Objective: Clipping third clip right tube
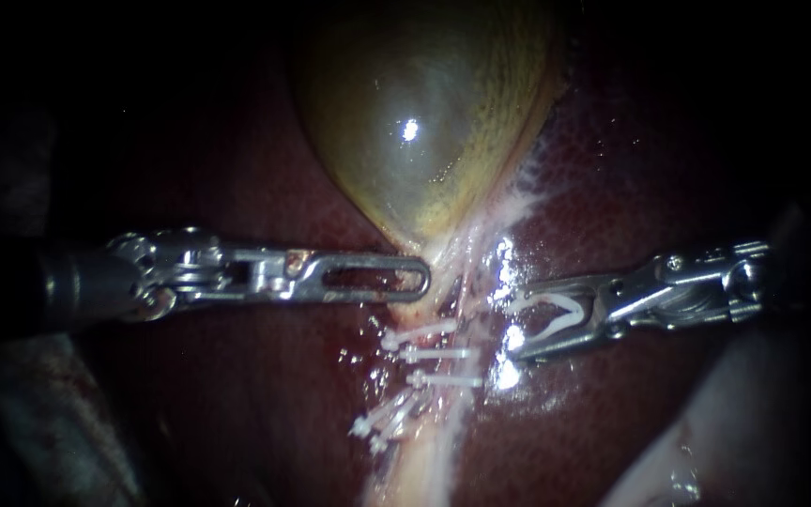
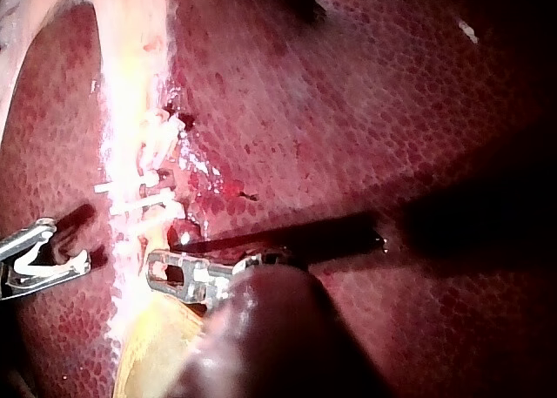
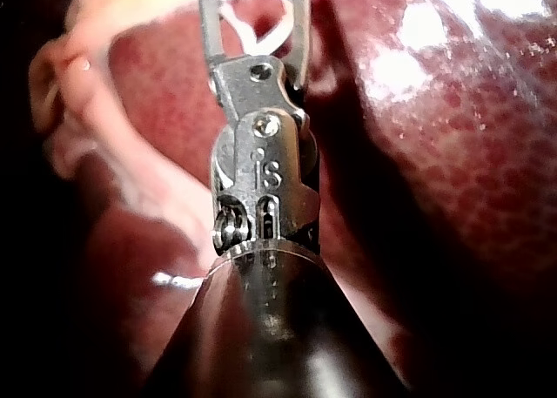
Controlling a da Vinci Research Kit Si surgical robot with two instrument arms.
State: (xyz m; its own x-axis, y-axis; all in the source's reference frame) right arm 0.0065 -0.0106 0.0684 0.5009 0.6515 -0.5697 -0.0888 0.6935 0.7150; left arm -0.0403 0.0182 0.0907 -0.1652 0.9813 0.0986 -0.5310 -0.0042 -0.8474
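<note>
The green gallbladder (image 1: pixel 424 113) lies on the dark red liver (image 1: pixel 265 394). Its narrow end points down. Pale tubes run on from there.

My left instrument (image 1: pixel 420 279) comes in from the left. Its jaws lie close together. The tip seems to pinch the narrow end of the gallbladder. I think it holds on there to pull the tubes straight, so they are easy to reach.

Some small white clips (image 1: pixel 436 355) already sit across the tubes, just below that tip. They lie one under the other. A few more sit lower down, on a slant.

My right instrument (image 1: pixel 515 324) comes in from the right. Its jaws stand wide apart and hold a white clip (image 1: pixel 556 314) between them. The clip is bent like a V, and each jaw touches one leg of it. The mouth of the V faces the tubes.

The tube nearest to it I take for the right tube (image 1: pixel 469 268). The clip is just beside this tube, not around it yet. It is level with a bare bit of tube, above the clips that are already on. I think it waits there because that is the free spot.

The next move needs care. The open clip must slide over the whole tube and not bump the other clips.
</note>
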